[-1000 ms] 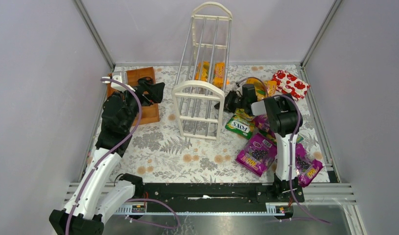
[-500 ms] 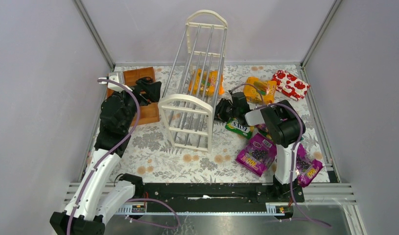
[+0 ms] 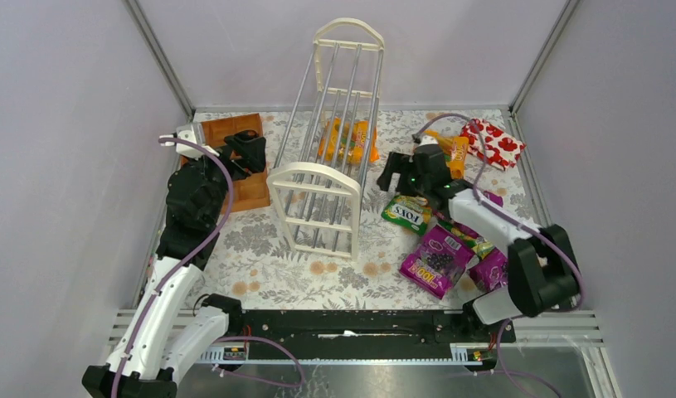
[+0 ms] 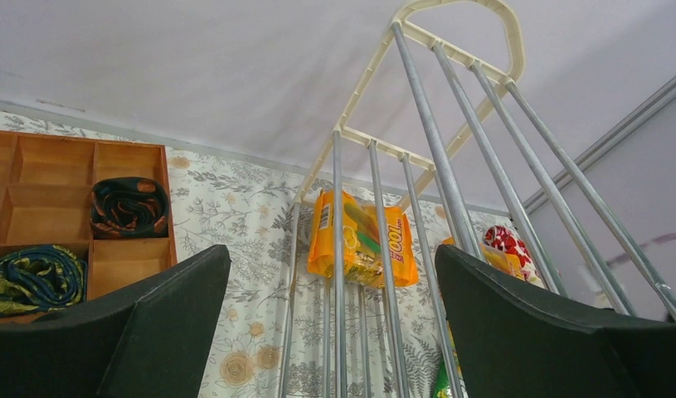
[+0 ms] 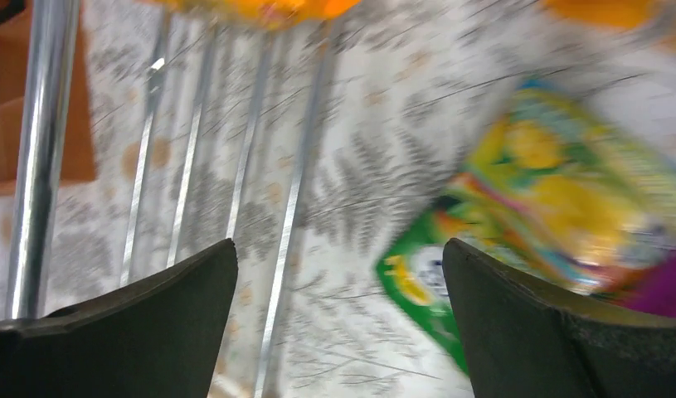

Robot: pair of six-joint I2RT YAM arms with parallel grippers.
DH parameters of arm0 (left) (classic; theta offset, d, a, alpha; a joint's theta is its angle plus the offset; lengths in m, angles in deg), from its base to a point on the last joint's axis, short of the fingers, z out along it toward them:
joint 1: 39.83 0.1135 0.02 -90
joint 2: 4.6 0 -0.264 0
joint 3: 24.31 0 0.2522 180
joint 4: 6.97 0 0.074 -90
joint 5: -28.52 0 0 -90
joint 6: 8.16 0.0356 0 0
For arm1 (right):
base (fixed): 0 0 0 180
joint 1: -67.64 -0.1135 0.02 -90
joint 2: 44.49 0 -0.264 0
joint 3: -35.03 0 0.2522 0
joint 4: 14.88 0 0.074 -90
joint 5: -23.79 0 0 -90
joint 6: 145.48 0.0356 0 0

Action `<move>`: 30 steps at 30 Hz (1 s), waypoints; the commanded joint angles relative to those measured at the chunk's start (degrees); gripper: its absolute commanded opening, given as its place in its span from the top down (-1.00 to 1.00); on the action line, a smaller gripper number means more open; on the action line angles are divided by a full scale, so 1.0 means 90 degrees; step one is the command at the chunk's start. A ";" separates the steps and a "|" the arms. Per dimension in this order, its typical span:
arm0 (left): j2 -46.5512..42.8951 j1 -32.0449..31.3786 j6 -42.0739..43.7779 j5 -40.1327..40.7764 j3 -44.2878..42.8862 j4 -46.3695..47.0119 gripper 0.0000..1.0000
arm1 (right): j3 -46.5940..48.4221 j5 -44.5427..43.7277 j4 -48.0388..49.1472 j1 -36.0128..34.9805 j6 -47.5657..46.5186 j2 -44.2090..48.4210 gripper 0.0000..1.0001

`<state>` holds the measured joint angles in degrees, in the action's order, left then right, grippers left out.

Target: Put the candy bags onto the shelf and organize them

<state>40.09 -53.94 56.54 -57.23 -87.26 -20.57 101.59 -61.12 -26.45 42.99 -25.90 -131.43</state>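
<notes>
At far left, the left hand [image 3: 250, 152] hovers over a brown wooden tray [image 3: 235, 128], its fingers spread wide with nothing between them. At centre is the shelf [image 3: 322, 124]: cream-white, with two arched end frames joined by thin silver rods. Its long axis runs from the near arch to the far arch by the back wall, slanting slightly right. An orange-yellow candy bag [image 3: 348, 139] shows through the rods; whether it rests on them or on the table cannot be told.

Just right of the shelf, the right hand [image 3: 394, 172] is spread wide and holds nothing. Around it lie a green bag [image 3: 405, 214] lettered FOX'S in white, purple grape bags [image 3: 435, 259], another orange bag [image 3: 452, 151] and, far right, a red packet [image 3: 493, 143]. The table [image 3: 268, 249] has a grey-and-tan floral cloth. Plain pale lilac walls enclose it.
</notes>
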 commanded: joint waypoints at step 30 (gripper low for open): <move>0.0669 0.0305 -0.0330 0.0305 -0.0281 -0.0008 -0.98 | 0.2911 0.1824 0.0200 0.3988 -0.0300 -0.3377 -1.00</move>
<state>44.44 -52.74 55.14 -52.18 -87.69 -21.55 122.02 -56.62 -26.56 78.21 -26.75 -156.26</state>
